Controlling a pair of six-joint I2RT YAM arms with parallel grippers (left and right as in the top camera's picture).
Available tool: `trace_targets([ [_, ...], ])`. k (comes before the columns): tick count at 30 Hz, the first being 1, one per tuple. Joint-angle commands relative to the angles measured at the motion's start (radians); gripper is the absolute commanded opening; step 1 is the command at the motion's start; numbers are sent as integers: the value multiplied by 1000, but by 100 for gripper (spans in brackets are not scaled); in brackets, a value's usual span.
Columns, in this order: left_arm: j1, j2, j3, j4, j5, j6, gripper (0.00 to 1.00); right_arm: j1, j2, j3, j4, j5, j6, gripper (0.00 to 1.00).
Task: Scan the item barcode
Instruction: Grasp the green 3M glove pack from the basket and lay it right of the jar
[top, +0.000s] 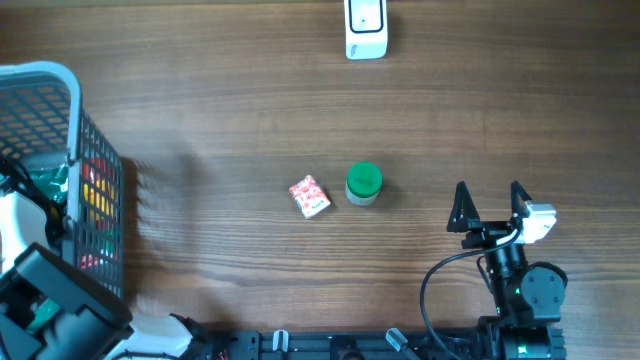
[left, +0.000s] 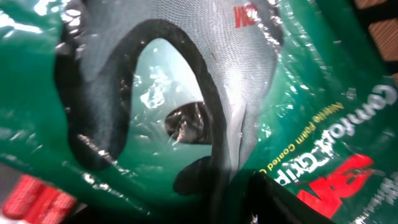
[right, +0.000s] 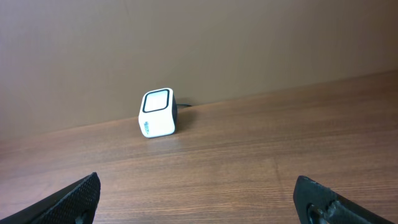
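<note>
Green plastic wrapping of a glove packet (left: 311, 124), printed "Comfort Grip" in white with red lettering beside it, fills the left wrist camera, a grey glove with black edging showing through its clear window. The packet lies in the grey wire basket (top: 60, 75) at the left edge of the wooden table (top: 200, 100), among other red and yellow goods. The left arm (top: 40, 290) reaches into that basket. The left gripper (top: 28, 195) sits right over the packet, but whether its claw is gripping the wrapping or only partly closed above it cannot be told from so close a view.

At the table's near right, the right gripper (top: 490, 205) stands with its 2 black fingers spread wide and nothing between them, aimed across bare wood at the white barcode scanner (top: 366, 28) on the far edge. Between gripper and basket, near the table's middle, a small red-and-white packet (top: 310, 196) lies just beside a green-lidded jar (top: 363, 184), both well apart from either arm.
</note>
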Motion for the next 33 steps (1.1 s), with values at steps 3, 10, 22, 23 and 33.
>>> trace_targets([
  [3, -2, -85, -10, -24, -111, 77, 17, -2, -4, -1, 3, 6, -11, 100],
  [10, -2, -396, 16, -24, -56, 320, 4, -2, -4, -1, 3, 6, -11, 100],
  [22, -98, -931, 116, 162, 884, 659, 4, -2, -4, -1, 3, 6, -11, 100],
  [23, -154, -928, 116, 163, 915, 717, 4, -2, -4, -1, 3, 6, -11, 99],
  [33, -993, -702, 116, 96, 565, 883, 4, -2, -4, -1, 3, 6, -11, 100],
])
